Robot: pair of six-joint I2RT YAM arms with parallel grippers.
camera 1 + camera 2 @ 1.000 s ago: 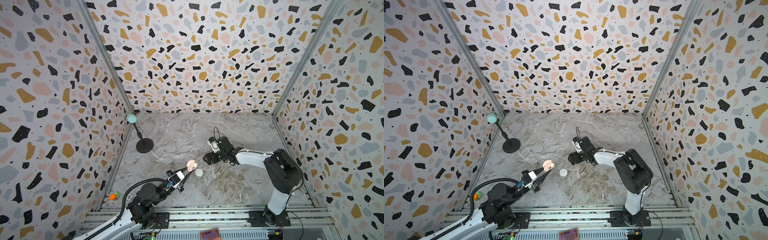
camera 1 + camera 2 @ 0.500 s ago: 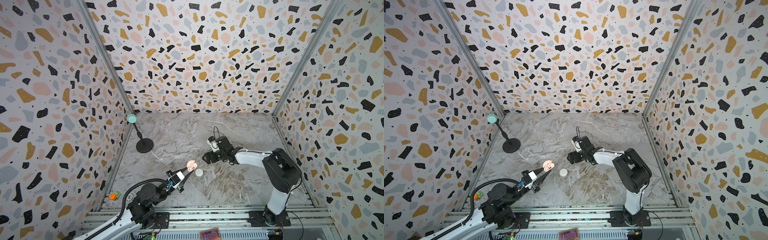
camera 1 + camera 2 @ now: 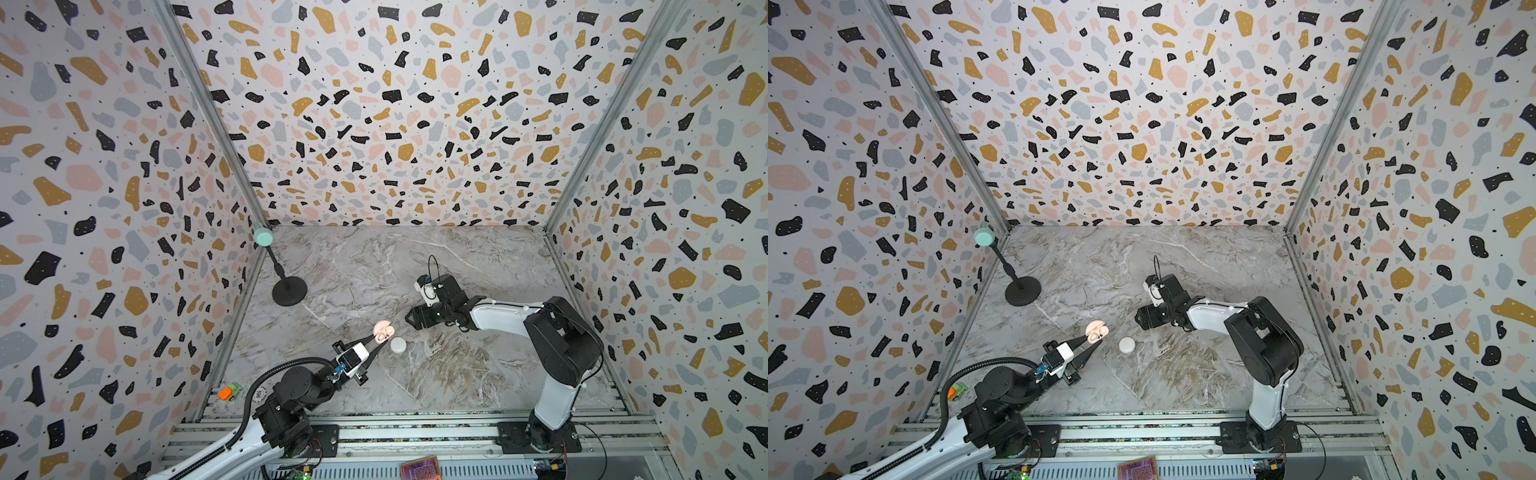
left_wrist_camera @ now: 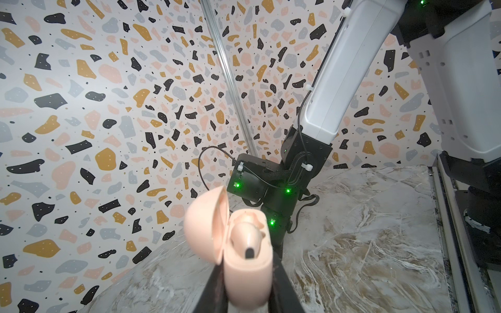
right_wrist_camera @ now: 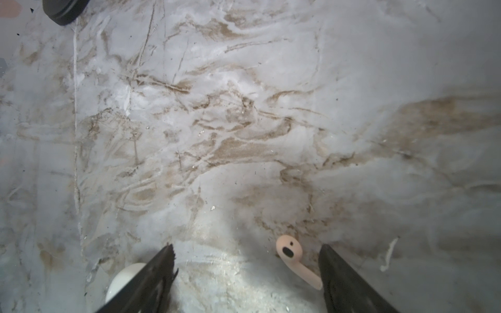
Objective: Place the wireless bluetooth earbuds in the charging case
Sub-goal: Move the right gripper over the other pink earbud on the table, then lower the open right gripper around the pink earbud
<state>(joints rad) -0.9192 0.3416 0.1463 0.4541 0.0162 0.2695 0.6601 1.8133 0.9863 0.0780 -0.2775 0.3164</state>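
My left gripper (image 3: 380, 343) (image 3: 1094, 341) (image 4: 246, 271) is shut on the pale pink charging case (image 3: 383, 332) (image 3: 1096, 331) (image 4: 248, 268), held above the table with its lid (image 4: 206, 225) open. One pink earbud (image 4: 248, 238) sits inside it. A second pink earbud (image 5: 288, 250) lies on the marble between the fingers of my right gripper (image 5: 246, 248) (image 3: 409, 320) (image 3: 1139, 319), close to one finger (image 5: 341, 273). That gripper is open and low over the table. In both top views it hides this earbud.
A closed white round case (image 3: 398, 345) (image 3: 1126, 345) (image 5: 124, 276) lies on the table between the two grippers. A black stand (image 3: 289, 291) with a teal ball (image 3: 262, 237) rises at the back left. A small orange toy car (image 3: 230, 390) sits by the front left rail.
My right gripper has shifted slightly left and forward, and its jaws have narrowed a little. The left gripper and the pink case have not moved.
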